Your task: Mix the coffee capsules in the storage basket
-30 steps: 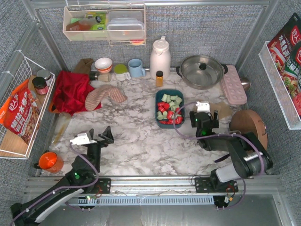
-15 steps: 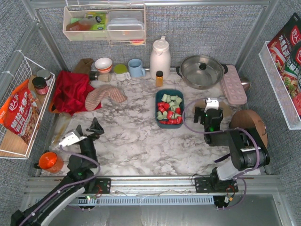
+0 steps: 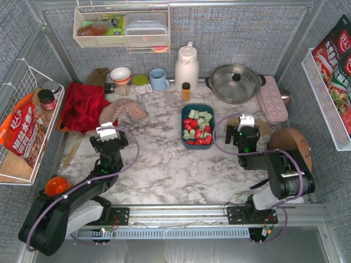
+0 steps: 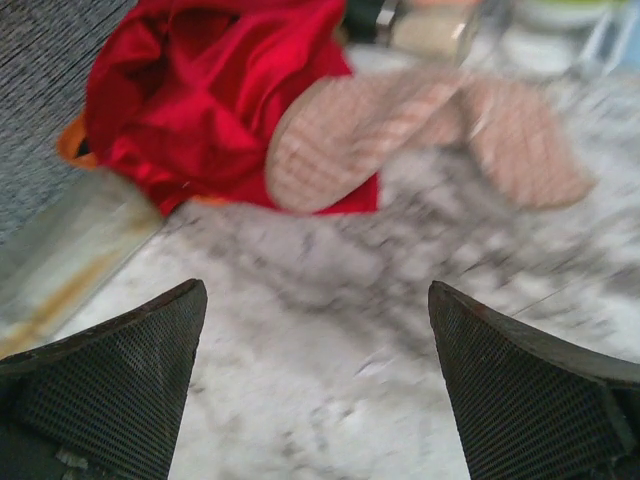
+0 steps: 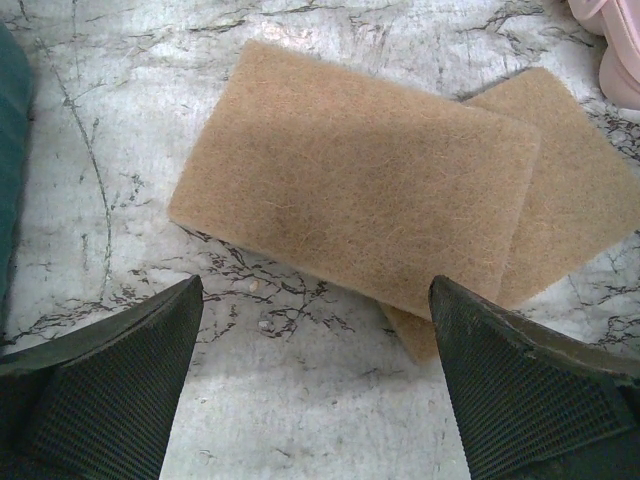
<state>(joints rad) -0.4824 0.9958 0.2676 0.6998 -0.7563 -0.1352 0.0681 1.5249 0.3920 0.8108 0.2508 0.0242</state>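
Observation:
The dark teal storage basket (image 3: 211,118) sits mid-table and holds red and mint green coffee capsules (image 3: 197,127). Its edge shows at the left of the right wrist view (image 5: 8,150). My right gripper (image 3: 244,129) is open and empty just right of the basket, over the marble in front of two tan pads (image 5: 370,190). It also shows in the right wrist view (image 5: 315,290). My left gripper (image 3: 108,135) is open and empty at the left, near a pink oven mitt (image 3: 122,112). Its wrist view (image 4: 315,290) shows blurred marble, the mitt (image 4: 400,130) and a red cloth (image 4: 200,90).
A red cloth (image 3: 82,105) lies at the left. A white wire basket (image 3: 22,131) with snack bags hangs on the left wall. Bowls, a blue mug (image 3: 159,79), a white jug (image 3: 186,66), a steel pot (image 3: 236,82) and a pink tray (image 3: 272,98) line the back. An orange cup (image 3: 55,186) stands front left.
My left arm has swung forward and slightly down from the front left, and its gripper now points toward the mitt. My right gripper shifted right a second ago and has held still since.

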